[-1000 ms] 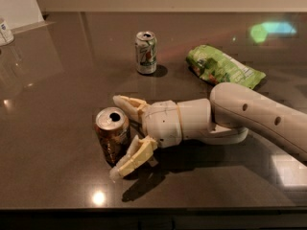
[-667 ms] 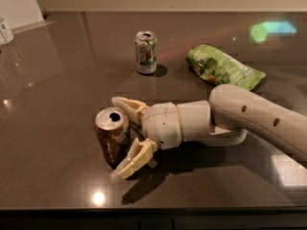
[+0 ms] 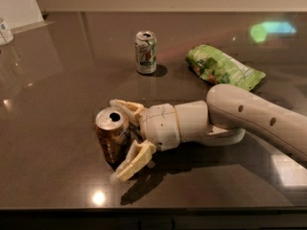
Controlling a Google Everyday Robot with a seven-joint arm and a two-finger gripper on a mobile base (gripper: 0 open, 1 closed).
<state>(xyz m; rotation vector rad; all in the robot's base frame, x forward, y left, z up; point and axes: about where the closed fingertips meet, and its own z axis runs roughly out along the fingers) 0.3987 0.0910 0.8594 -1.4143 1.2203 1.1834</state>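
Observation:
A brown soda can (image 3: 111, 137) stands upright on the dark table (image 3: 53, 104), its top opened. My gripper (image 3: 115, 139) reaches in from the right and straddles the can. One cream finger (image 3: 125, 105) lies behind the can's rim and the other finger (image 3: 134, 160) sits in front of it, low near the table. The fingers are spread wider than the can, so the gripper is open. The white arm (image 3: 249, 116) stretches away to the right edge.
A green-and-white can (image 3: 146, 52) stands upright farther back near the middle. A green chip bag (image 3: 221, 67) lies at the back right, just beyond the arm. A white object (image 3: 5, 31) sits at the far left edge. The table's front edge runs along the bottom.
The gripper has edged slightly left around the brown can. The can and the other objects have not moved.

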